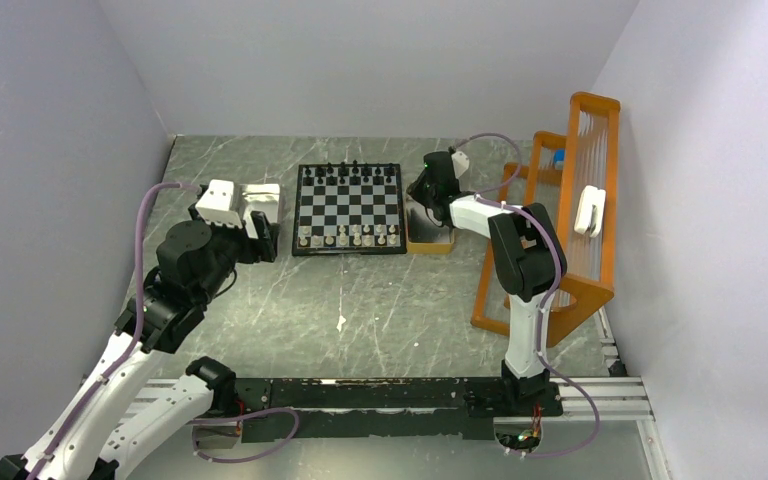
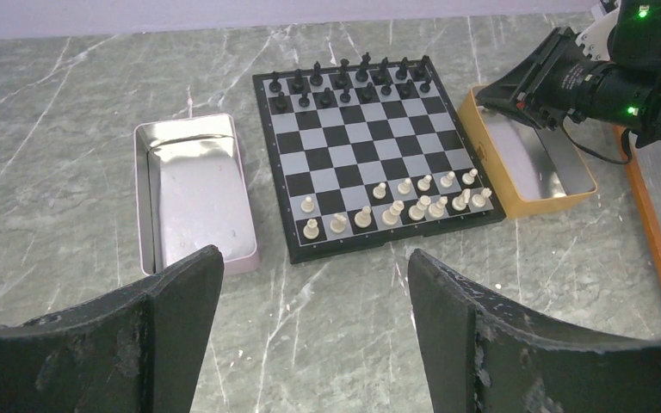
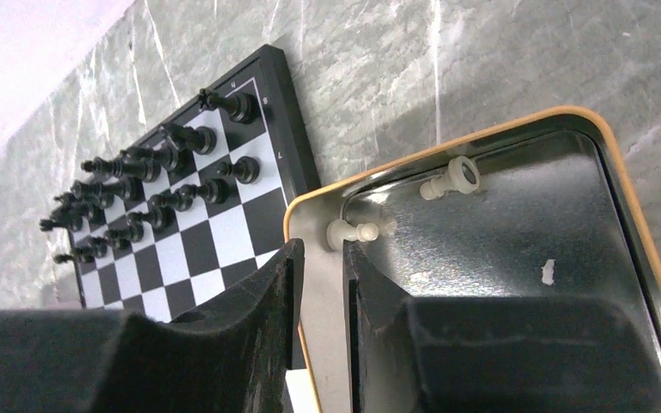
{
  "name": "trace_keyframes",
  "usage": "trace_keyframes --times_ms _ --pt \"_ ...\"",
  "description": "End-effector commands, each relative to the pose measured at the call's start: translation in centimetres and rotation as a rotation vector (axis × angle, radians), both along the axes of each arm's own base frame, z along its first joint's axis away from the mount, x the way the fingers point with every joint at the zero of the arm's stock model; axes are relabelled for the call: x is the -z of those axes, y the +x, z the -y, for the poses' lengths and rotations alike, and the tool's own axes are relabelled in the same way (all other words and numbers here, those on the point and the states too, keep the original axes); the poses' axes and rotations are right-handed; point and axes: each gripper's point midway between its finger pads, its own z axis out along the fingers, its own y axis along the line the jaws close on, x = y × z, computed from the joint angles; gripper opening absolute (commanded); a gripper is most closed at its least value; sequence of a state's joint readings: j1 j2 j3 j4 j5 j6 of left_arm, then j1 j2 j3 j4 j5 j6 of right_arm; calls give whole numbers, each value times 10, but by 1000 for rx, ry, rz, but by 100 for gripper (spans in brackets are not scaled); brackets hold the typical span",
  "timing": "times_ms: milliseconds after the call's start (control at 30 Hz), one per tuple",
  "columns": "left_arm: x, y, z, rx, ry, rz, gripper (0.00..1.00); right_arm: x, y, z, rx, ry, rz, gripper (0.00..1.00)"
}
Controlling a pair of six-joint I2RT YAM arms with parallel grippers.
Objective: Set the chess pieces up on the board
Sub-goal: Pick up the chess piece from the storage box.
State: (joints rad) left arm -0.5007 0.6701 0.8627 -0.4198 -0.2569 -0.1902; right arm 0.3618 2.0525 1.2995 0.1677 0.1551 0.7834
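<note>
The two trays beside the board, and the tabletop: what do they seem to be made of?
Left tray: thin metal, probably tin; silvery, with mirror-like reflections inside.
Right tray: the same shiny metal inside; the outside looks painted or coated orange-tan.
Tabletop: grey-green marble pattern with white veins, slight sheen; real stone or printed laminate, cannot tell.

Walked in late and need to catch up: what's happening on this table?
Two robot arms are setting up a chessboard. The right gripper is down in the orange-rimmed tray beside the board, fingers nearly together at a white pawn lying there; whether it grips it is unclear. A second white piece lies nearby. The black pieces stand on the far rows; the near white pieces are incomplete. The left gripper hangs open near the silvery tray.
</note>
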Motion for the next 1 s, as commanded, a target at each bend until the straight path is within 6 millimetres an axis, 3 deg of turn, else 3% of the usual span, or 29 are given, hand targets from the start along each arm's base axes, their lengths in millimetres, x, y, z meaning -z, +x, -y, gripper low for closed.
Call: trace_keyframes --times_ms 0,367,967 --pt "-7 -1 0 10 -11 26 83 7 2 10 163 102 -30 28" --pt "-11 -4 -1 15 -19 39 83 20 -7 24 375 158 -174 29" --pt "-14 -6 -3 10 -22 49 83 25 -10 25 539 266 -182 26"
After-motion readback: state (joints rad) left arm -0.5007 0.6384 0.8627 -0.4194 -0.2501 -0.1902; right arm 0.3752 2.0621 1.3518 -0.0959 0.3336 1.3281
